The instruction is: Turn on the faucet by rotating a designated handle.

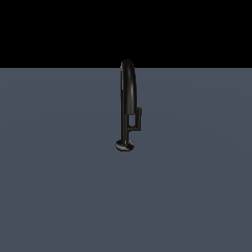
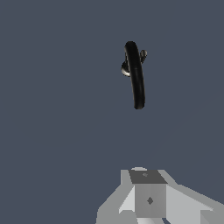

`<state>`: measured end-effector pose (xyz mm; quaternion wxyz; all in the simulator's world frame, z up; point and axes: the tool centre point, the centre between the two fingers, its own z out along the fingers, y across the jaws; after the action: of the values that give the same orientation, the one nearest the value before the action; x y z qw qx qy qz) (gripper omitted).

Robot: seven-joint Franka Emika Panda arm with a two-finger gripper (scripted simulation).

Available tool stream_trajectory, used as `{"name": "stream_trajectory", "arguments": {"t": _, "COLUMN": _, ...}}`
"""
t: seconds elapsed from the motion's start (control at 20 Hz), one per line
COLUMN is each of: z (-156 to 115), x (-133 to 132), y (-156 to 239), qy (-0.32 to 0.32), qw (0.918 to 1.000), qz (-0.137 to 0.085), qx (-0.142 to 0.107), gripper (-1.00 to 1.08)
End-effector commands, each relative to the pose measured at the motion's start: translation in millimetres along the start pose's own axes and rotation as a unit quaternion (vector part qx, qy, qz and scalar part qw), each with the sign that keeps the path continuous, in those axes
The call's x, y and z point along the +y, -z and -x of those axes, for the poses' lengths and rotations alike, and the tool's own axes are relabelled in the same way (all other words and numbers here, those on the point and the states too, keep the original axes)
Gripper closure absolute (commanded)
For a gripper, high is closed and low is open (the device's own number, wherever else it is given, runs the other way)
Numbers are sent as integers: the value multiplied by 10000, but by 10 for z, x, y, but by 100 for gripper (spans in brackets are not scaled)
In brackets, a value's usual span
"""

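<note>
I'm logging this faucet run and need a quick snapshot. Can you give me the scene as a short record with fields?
faucet: glossy black, upright on a round base, tall arched spout
handle: short thin bar on the stem's side toward the exterior view's right, untouched
gripper: only partly visible in the wrist view, apart from the faucet; open or shut unclear
surface: plain grey-blue

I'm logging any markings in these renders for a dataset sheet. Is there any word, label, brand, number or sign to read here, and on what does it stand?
None: no readable text in either view.
The glossy black arched faucet and its short thin black side handle carry no markings.
The plain grey-blue surface is bare of print.
The grey end effector shows only small dark diamond marks, not text.
</note>
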<state>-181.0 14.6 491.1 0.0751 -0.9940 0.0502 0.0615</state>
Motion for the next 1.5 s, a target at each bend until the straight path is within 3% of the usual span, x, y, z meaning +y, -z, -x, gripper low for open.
{"name": "stream_trajectory", "arguments": {"t": 0.0, "z": -149, "x": 2, "y": -27, "qy": -178, "qw": 9996, "qz": -155, "qx": -177, "gripper": 108}}
{"name": "stream_trajectory", "arguments": {"t": 0.4, "z": -626, "x": 39, "y": -149, "qy": -753, "qw": 9920, "qz": -670, "qx": -756, "gripper": 108}}
{"name": "stream_trajectory", "arguments": {"t": 0.75, "z": -1038, "x": 107, "y": -311, "qy": -1266, "qw": 9771, "qz": -1137, "qx": -1277, "gripper": 108}}
{"name": "stream_trajectory", "arguments": {"t": 1.1, "z": -1434, "x": 202, "y": -529, "qy": -1784, "qw": 9536, "qz": -1616, "qx": -1807, "gripper": 108}}
{"name": "stream_trajectory", "arguments": {"t": 1.45, "z": -1809, "x": 322, "y": -813, "qy": -2313, "qw": 9200, "qz": -2112, "qx": -2354, "gripper": 108}}
